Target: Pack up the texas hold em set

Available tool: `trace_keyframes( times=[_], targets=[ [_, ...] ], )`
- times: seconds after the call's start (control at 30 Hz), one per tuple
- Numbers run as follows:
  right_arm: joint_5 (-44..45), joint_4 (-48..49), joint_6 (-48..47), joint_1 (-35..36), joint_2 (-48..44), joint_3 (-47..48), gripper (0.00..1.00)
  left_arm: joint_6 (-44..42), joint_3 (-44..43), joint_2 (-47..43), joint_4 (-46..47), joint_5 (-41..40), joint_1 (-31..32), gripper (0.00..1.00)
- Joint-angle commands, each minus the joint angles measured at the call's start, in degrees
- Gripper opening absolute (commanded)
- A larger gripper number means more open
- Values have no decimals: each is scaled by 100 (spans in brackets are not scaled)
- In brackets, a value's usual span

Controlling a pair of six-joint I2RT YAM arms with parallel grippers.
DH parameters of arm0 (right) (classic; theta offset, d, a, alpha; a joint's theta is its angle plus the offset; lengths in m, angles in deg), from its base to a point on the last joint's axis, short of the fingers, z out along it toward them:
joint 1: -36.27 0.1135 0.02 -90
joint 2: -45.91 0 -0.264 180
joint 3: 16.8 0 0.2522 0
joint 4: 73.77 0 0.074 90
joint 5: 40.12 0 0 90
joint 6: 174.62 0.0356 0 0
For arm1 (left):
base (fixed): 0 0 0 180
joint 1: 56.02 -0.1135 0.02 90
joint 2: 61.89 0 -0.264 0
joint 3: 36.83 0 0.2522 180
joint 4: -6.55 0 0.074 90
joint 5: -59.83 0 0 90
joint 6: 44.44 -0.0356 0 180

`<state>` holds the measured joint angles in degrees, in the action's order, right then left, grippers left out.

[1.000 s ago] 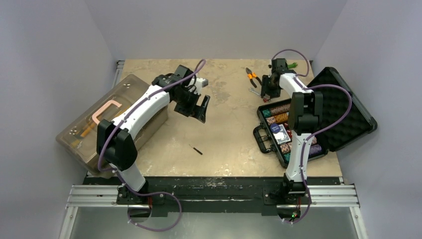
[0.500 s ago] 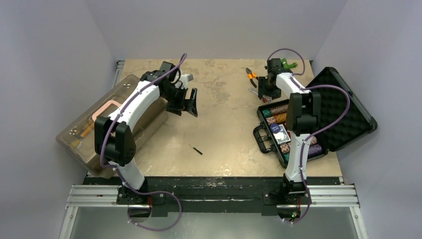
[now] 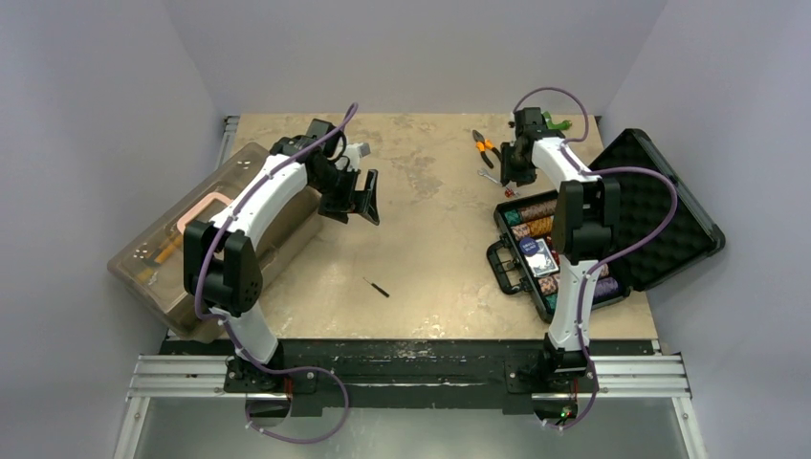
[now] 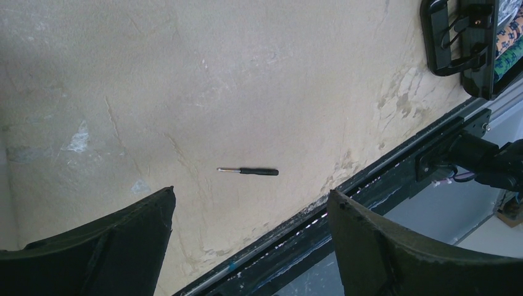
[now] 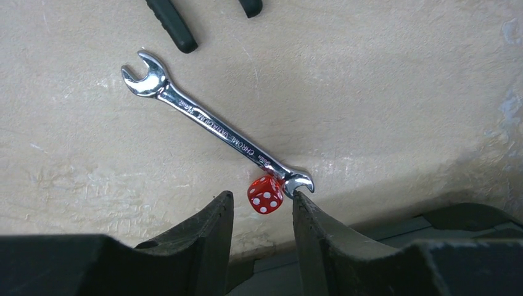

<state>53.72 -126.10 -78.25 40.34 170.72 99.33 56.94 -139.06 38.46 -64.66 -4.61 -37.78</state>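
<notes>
We begin at the right hand (image 5: pixel 262 203). Its fingers stand a little apart, one on each side of a red die (image 5: pixel 266 195). Neither visibly touches it, so we judge the die not yet pinched. The die sits on the table (image 5: pixel 382 92), right against the nearer open end of a chrome wrench (image 5: pixel 210 126). The wrench runs away from the fingertips, up and to the left. Beyond it we see the dark handles of a pair of pliers (image 5: pixel 172 28).

Behind this hand, toward its own arm's base, the black case (image 3: pixel 660 206) lies open with its foam-lined lid thrown back. Its tray already holds rows of striped chips (image 3: pixel 537 218) and a blue card deck (image 3: pixel 537 256).

We therefore judge the packing nearly done. What remains, as far as we can see, is to lift the die clear of the wrench, drop it in the case and shut the lid. We cannot tell whether smaller pieces are hidden under the arm.

The left hand (image 4: pixel 250 198) is spread wide and empty above the table. A small black screwdriver (image 4: pixel 250 171) lies just past its fingertips, and the brown toolbox (image 3: pixel 163 258) sits off to its outer side. We take these tools to be no part of the set.
</notes>
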Motion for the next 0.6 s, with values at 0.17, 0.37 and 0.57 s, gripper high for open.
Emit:
trace_keyframes(
  times=[0.17, 0.37, 0.57],
  targets=[
    [-66, -16, -141, 48, -138, -100, 38, 14, -19, 0, 34, 129, -49, 90],
    [-51, -18, -171, 54, -83, -225, 37, 3, -15, -15, 23, 98, -55, 90],
    [-13, 5, -273, 100, 3, -182, 33, 3, 12, -41, 31, 88, -57, 90]
  ],
)
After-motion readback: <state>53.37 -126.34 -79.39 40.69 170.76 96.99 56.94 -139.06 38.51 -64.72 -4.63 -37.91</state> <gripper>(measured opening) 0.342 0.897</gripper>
